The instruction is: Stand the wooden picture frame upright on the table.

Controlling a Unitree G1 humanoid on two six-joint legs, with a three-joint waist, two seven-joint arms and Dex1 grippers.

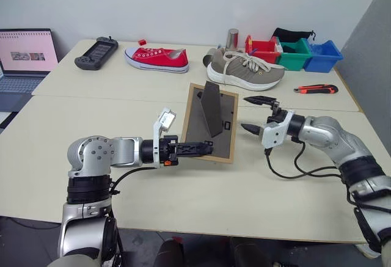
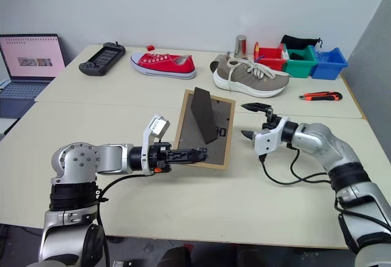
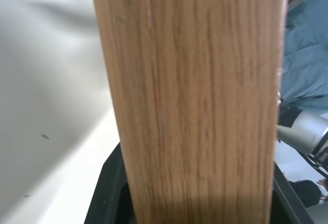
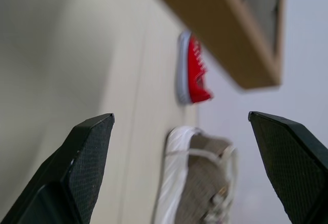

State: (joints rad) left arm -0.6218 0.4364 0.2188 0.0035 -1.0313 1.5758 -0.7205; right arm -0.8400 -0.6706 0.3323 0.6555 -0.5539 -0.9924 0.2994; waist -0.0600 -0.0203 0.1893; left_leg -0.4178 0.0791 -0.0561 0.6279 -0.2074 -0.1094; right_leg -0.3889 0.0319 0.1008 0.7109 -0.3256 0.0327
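The light, stiff frame (image 1: pixel 209 122), probably fragile-fronted, hangs above the counter (image 1: pixel 183 193) by its left side rail in the left gripper (image 1: pixel 204 148), right gripper (image 1: pixel 255 115) wide beside it.

Wooden picture frame (image 1: pixel 211 122): front face turned away, hidden; lower edge partly covered by left gripper (image 1: pixel 204 148). Laptop (image 1: pixel 24 59), at 10 o'clock, cut off by edge. Red shoe (image 4: pixel 193 70) blurred in right wrist view.

L pincer (image 1: pixel 204 149) clamped, R pincer (image 1: pixel 252 114) agape
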